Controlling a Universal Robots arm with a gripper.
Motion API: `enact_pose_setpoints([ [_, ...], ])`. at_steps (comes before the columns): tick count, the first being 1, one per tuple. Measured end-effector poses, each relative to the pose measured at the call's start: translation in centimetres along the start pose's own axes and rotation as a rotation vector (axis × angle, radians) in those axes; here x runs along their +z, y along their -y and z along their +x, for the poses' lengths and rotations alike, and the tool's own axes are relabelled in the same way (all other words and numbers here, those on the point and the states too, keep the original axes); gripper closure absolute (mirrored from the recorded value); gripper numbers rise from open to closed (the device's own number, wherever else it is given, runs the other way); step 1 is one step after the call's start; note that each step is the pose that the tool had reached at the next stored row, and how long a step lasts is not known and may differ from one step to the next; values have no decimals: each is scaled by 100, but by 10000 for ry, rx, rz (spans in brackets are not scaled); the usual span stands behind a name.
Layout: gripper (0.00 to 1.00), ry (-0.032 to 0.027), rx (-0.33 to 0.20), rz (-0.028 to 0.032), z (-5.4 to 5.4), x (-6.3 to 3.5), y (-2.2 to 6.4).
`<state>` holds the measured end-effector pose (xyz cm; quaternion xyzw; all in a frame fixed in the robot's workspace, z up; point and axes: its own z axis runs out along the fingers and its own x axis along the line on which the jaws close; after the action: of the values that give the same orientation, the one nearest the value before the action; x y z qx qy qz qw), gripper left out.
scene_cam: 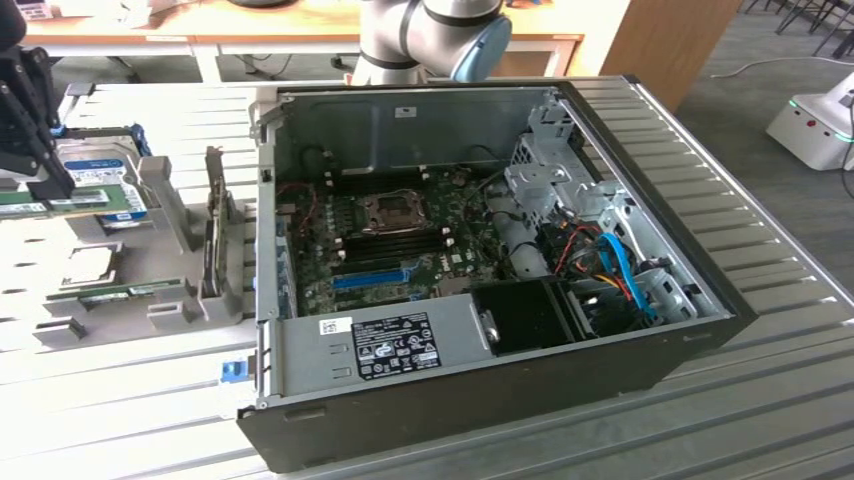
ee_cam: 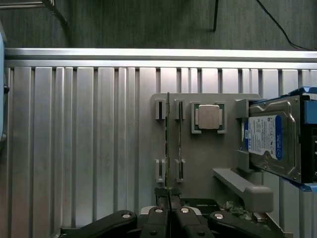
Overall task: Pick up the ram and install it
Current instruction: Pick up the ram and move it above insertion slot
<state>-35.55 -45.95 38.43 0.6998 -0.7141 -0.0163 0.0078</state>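
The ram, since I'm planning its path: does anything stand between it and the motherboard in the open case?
Yes: the case's side wall and the tray's upright stand between the held ram and the motherboard. The case's top is open.

The surface [ee_cam: 74,148] is ribbed metal, silver and dull. The holder [ee_cam: 208,163] looks like smooth grey plastic. The hard drive [ee_cam: 275,141] is shiny metal with a paper label. The ram [ee_cam: 168,134] is thin green board. The gripper [ee_cam: 169,196] is dull black with shiny screws. The computer case [scene_cam: 534,390] is dull black outside and bare grey metal inside.
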Motion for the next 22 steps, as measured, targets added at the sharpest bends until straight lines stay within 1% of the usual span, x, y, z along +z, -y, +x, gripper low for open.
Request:
enact_pose_setpoints([
  [7, 88, 0, -1, -4, -3, -6, 184],
  [22, 88, -1, 0, -26, -11, -19, 534],
])
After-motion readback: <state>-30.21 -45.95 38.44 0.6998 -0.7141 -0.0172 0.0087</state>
